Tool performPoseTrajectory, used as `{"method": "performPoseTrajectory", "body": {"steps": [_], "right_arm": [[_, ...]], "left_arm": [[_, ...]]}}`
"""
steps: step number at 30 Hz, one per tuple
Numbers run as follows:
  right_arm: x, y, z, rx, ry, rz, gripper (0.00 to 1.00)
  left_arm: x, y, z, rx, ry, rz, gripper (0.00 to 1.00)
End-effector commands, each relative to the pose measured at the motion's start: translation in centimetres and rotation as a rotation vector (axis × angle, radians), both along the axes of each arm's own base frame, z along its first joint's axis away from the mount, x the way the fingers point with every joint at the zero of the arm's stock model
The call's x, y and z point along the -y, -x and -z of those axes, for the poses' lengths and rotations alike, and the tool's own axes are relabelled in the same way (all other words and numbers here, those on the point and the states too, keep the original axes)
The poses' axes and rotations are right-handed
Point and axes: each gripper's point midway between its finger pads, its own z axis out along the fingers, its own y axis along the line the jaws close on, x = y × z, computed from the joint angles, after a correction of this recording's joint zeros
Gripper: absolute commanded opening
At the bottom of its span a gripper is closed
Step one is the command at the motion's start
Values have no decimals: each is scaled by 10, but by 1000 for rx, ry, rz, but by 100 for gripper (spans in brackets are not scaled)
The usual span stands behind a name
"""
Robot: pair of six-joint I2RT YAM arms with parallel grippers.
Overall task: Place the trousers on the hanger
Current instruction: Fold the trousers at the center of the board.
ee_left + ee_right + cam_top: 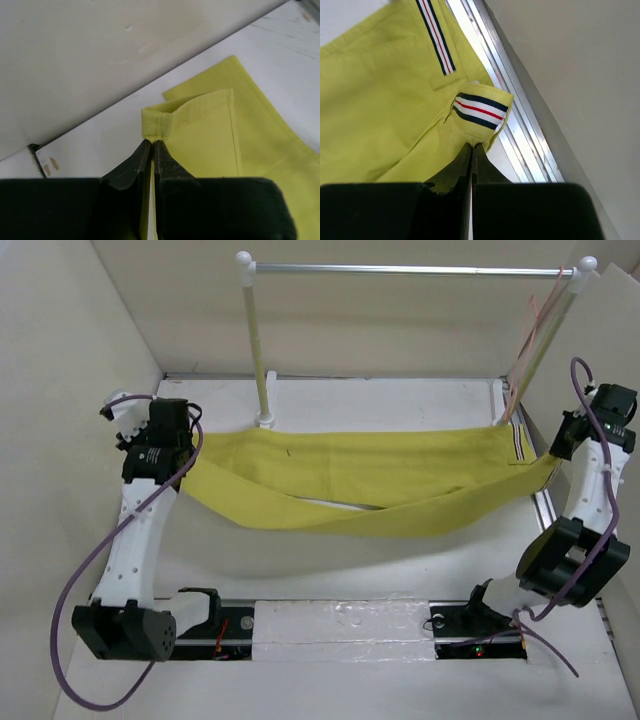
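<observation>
The left gripper (151,142) pinches the trousers (380,480) at the hem (161,122). The right gripper (471,146) pinches the waistband (481,110), with the cloth slung between them. The next move is probably letting go of it and regripping.

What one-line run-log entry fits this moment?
left gripper: shut on trousers leg hem | right gripper: shut on waistband | trousers: stretched between them, sagging | hanger: bare, on rail, right end

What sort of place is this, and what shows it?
Probably a robot test bench, not a home: a white table boxed in by plain panels, two robot arms bolted at its near edge, and a small clothes rail behind yellow trousers.
</observation>
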Motion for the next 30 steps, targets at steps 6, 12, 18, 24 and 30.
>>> {"method": "performPoseTrajectory", "body": {"steps": [6,12,18,24,30], "right_arm": [[14,-100,-14,123,10,-123,0],[9,-153,15,135,-45,-155,0],[16,-188,27,123,-34,-134,0],[2,-198,47,134,-102,-161,35],[9,-157,33,247,-118,-162,55]], "left_arm": [[-42,-2,26,-228,-28,-151,0],[-44,-35,24,-306,-45,-128,0],[-52,-100,39,-345,-65,-157,0],[-52,-160,74,-417,-77,-139,12],[-47,-173,84,-383,-9,-109,83]]}}
